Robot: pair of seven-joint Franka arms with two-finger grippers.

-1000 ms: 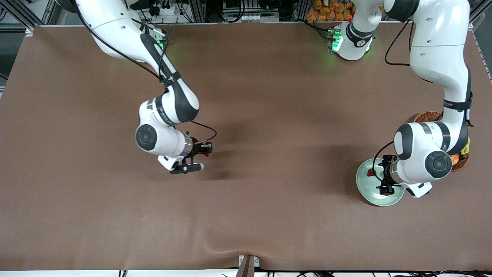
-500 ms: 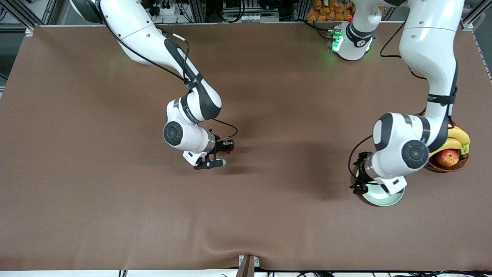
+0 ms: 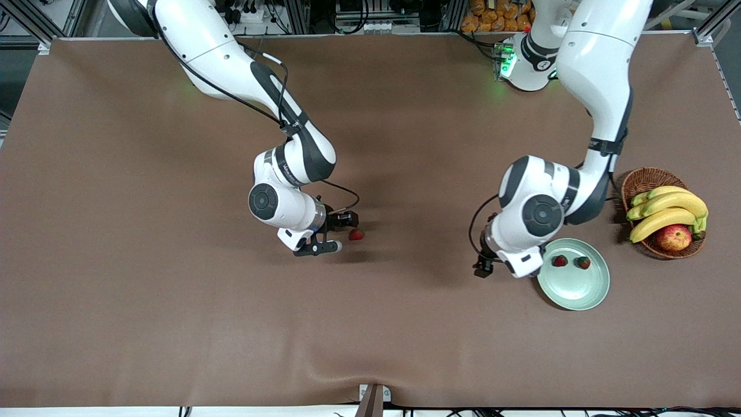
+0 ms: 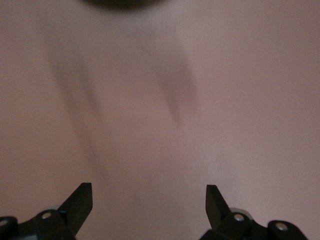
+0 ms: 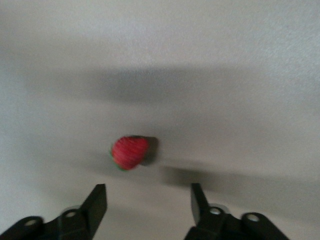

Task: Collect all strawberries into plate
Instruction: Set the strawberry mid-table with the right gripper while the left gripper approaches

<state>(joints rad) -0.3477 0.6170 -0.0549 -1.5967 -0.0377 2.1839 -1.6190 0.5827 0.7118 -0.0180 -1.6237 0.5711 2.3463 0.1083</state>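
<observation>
Just off the parted fingers of the right gripper point(image 3: 333, 233), one strawberry point(image 3: 356, 234) is seen lying free on the brown table point(image 3: 145, 289). Two strawberries point(image 3: 560, 261) are counted in the plate point(image 3: 573, 289). Beside it, the left gripper point(image 3: 483, 267) is held wide, empty, over bare cloth.

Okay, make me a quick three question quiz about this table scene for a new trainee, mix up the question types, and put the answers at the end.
1. True or false: all three strawberries are on the plate.
2. Multiple choice: the strawberry on the table lies right by which gripper? A) left gripper B) right gripper C) neither.
3. Fill in: the apple sits in the ____ beside the bananas.

Key:
1. False. Two strawberries on the plate, one on the table.
2. B; its jaws stand open, as do the left gripper's.
3. Basket.
</observation>
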